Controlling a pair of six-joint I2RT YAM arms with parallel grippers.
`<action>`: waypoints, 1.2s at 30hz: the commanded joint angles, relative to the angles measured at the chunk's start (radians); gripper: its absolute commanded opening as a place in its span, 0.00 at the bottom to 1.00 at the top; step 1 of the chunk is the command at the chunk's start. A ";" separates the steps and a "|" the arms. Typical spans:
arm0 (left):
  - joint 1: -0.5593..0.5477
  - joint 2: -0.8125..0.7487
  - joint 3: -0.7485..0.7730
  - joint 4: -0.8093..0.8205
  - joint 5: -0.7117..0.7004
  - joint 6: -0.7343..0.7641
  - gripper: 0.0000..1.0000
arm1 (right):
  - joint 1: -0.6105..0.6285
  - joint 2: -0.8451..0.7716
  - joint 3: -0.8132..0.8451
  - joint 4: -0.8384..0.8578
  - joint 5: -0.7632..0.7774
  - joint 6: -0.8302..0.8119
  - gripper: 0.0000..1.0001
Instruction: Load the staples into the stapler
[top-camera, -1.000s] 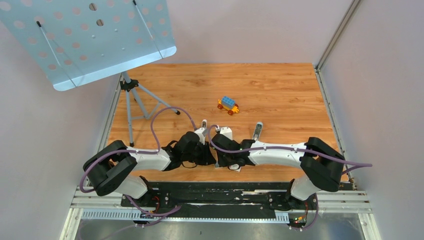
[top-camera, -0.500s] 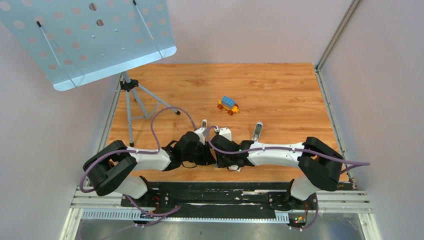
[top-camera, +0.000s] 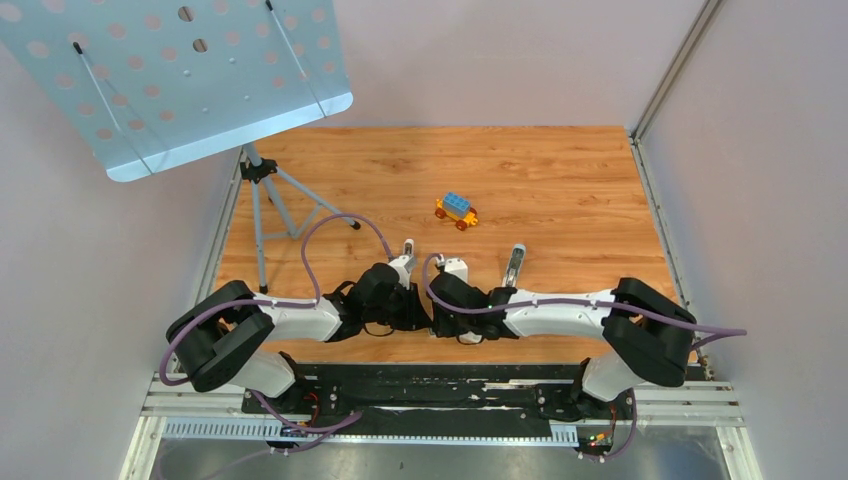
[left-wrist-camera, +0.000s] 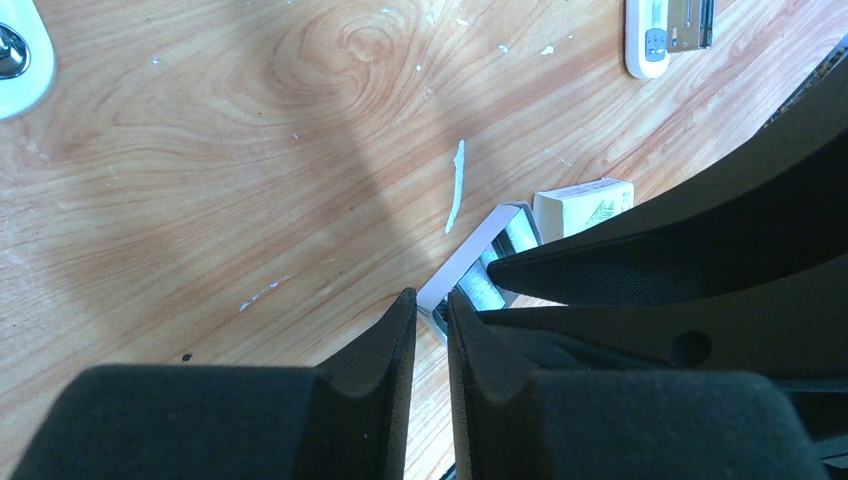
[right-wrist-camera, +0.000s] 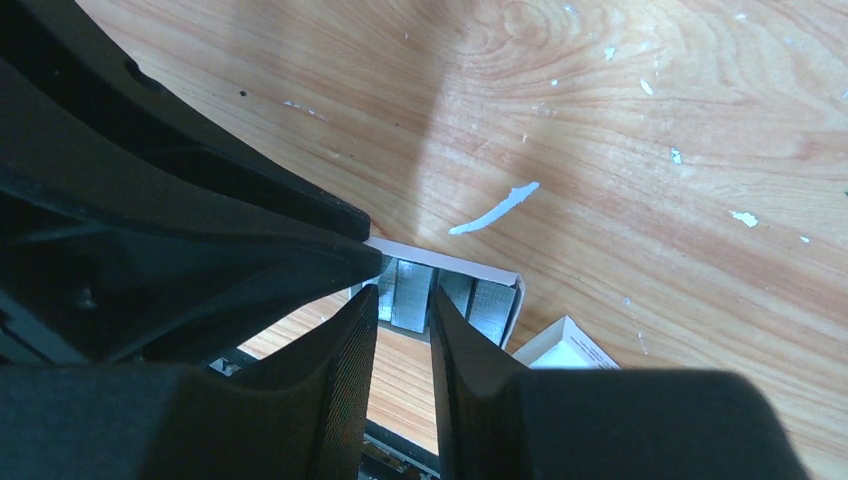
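At the near edge of the table (top-camera: 560, 180), both grippers meet over a small white tray (right-wrist-camera: 445, 264) of staples (right-wrist-camera: 488, 305).

The staples, grey ribbed strips, lie side by side inside the tray. The left gripper (left-wrist-camera: 432, 300) has its fingers almost together, pinching the tray's end wall. The right gripper (right-wrist-camera: 402, 300) hangs over the tray, fingers narrowly apart with one strip between the tips; whether they press on it I cannot tell. A white printed box (left-wrist-camera: 585, 205) lies just beside the tray. The stapler (top-camera: 514, 262) lies apart from the tray, farther up the table.
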 joint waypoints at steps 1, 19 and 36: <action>-0.009 0.020 -0.002 -0.029 -0.013 0.005 0.19 | -0.007 -0.043 -0.052 0.066 -0.026 0.006 0.29; -0.012 0.007 0.002 -0.037 -0.018 0.000 0.18 | -0.007 -0.146 -0.071 -0.002 0.061 0.013 0.28; -0.013 0.013 0.013 -0.041 -0.010 0.004 0.18 | 0.004 -0.044 0.023 -0.073 0.070 -0.015 0.28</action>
